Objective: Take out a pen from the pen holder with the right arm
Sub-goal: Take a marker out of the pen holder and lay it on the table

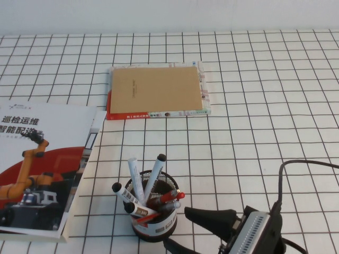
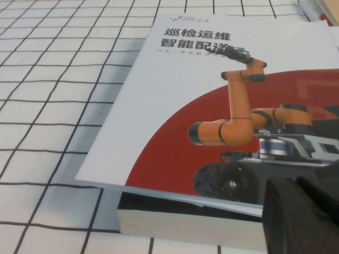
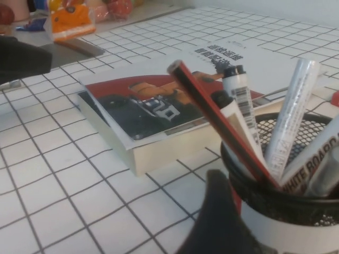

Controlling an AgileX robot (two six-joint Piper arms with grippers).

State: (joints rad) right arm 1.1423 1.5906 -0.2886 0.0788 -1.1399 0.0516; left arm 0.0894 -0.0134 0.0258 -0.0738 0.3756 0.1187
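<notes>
Though low at the bottom right of the high view, just beside the holder (image 1: 154, 225), grasping nothing: right gripper (image 1: 180, 228) with jaws released and spread wide, likely to leave room for bracketing one pen before closing. Pens (image 1: 139, 185) all inside the holder at lower centre of that view, caps up, fanned in several directions, propped by the mesh rim and so probably easy to reach from above; red pen (image 3: 222, 121) slanted across the others. Left gripper (image 2: 302, 217) only a dark shape at the lower right of the left wrist view, above the book (image 2: 212, 106) on the desk (image 2: 47, 106); open or closed, cannot tell; probably parked, given a right-arm job.
</notes>
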